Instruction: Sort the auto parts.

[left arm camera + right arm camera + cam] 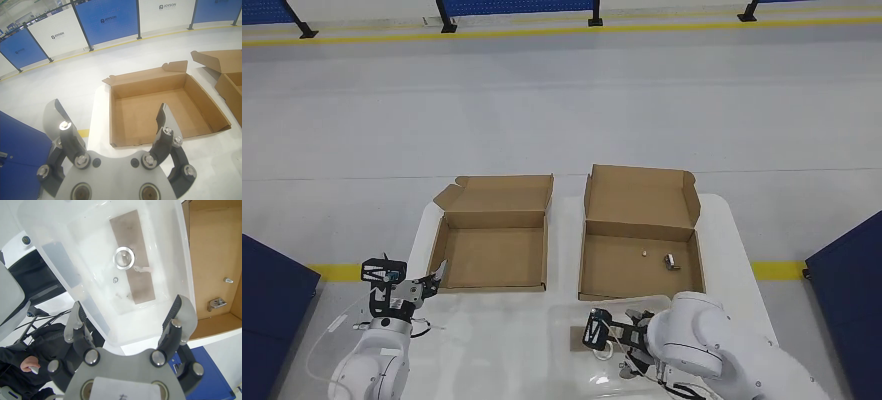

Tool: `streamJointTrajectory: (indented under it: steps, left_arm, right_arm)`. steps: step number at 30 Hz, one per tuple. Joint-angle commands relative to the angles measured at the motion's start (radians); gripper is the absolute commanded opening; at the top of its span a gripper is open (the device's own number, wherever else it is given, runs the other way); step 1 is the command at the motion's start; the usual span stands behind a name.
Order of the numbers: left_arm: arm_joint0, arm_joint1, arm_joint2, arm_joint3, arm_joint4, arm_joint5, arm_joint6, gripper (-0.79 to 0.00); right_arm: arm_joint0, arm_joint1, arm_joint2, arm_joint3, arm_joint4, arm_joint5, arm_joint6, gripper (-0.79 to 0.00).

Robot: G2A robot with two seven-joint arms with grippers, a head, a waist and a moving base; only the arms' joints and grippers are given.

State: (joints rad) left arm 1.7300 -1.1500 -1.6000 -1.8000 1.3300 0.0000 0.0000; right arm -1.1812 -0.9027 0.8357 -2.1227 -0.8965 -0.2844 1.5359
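Observation:
A clear plastic bin (181, 247) stands at the table's front, and my right gripper (128, 302) hangs open above its right end, holding nothing. In the bin lie a round metal ring with a glass lens (123, 259), a small bolt (115, 280) and a pale clear piece (143, 269). The right cardboard box (592, 270) holds a metal bracket (217, 304) and a small stud (227, 280). The left cardboard box (200, 91) has nothing in it. My left gripper (109, 106) is open, raised at that box's front left corner.
Both boxes have their lids folded back toward the far side of the white table (722, 215). A brown patch (132, 256) shows through the bin's floor. Blue panels (272, 300) flank the table on both sides.

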Motion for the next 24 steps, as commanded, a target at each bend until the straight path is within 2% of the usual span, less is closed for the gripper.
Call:
streamJointTrajectory:
  steps: [1,3,13,24]
  left_arm:
    - [0.0,0.0,0.0,0.0,0.0,0.0,0.0,0.0]
    - [0.0,0.0,0.0,0.0,0.0,0.0,0.0,0.0]
    - [0.0,0.0,0.0,0.0,0.0,0.0,0.0,0.0]
    - [0.0,0.0,0.0,0.0,0.0,0.0,0.0,0.0]
  right_arm:
    - [-0.004,0.0,-0.005,0.001,0.001,-0.011,-0.014,0.0]
    - [-0.008,0.001,-0.03,0.02,-0.011,-0.037,-0.037,0.0]
    - [0.051,-0.008,-0.128,0.087,-0.039,-0.017,-0.018,0.0]
    - [0.08,-0.021,-0.16,0.113,-0.079,0.0,-0.003,0.0]
